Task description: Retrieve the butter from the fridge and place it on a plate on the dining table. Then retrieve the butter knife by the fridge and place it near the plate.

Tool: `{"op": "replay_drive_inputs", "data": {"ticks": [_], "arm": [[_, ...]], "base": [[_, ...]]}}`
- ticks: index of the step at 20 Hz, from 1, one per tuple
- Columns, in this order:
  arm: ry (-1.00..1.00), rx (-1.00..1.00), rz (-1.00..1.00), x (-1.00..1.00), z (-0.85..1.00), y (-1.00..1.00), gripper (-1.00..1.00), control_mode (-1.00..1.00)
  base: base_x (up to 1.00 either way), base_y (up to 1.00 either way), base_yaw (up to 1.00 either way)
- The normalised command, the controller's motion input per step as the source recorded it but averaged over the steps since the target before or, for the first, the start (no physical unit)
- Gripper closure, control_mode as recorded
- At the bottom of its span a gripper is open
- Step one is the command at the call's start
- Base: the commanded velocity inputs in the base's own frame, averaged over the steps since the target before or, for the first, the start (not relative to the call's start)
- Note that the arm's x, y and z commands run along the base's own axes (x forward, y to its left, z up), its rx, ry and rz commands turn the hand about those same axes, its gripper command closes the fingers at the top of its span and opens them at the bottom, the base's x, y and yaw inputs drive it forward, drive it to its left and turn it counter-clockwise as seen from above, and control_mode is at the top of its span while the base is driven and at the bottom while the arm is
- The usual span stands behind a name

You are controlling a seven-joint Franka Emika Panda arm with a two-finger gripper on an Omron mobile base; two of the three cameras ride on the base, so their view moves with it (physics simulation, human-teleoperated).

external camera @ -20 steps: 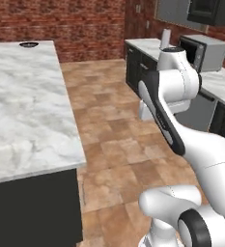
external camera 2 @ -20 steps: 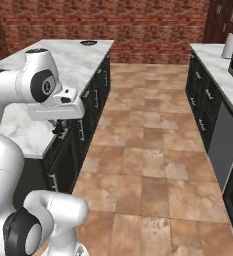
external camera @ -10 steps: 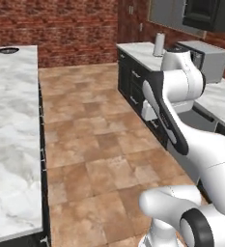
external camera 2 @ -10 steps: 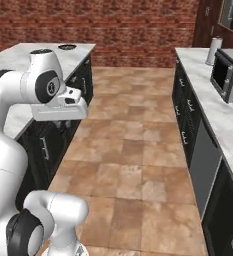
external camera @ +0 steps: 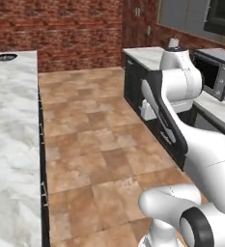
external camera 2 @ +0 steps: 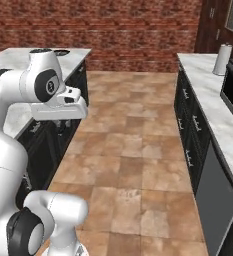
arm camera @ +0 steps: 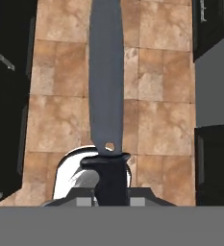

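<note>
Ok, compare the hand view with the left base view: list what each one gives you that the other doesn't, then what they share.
Hand view: the butter knife up close, its black handle clamped in the shut gripper, blade pointing away over the floor.
Left base view: the dining table with the plate at its far end, the brick wall, the microwave and the white arm.
Both: the brown tiled floor and dark cabinets along its sides.
</note>
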Motion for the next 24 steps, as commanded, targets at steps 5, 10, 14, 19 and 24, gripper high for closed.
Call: {"op": "replay_drive_inputs", "data": {"ticks": [5, 10, 14, 19, 24], "arm": [[0.0, 0.0, 0.0, 0.0, 0.0, 0.0, 1.0, 1.0], [0.0, 0.0, 0.0, 0.0, 0.0, 0.0, 1.0, 1.0], [0.0, 0.0, 0.0, 0.0, 0.0, 0.0, 1.0, 1.0], [0.0, 0.0, 0.0, 0.0, 0.0, 0.0, 1.0, 1.0], [0.0, 0.0, 0.0, 0.0, 0.0, 0.0, 1.0, 1.0]], "base": [[1.0, -0.06, 0.0], [1.0, -0.02, 0.0], [1.0, -0.21, 0.02], [1.0, -0.2, 0.04], [1.0, -0.11, 0.03]]}}
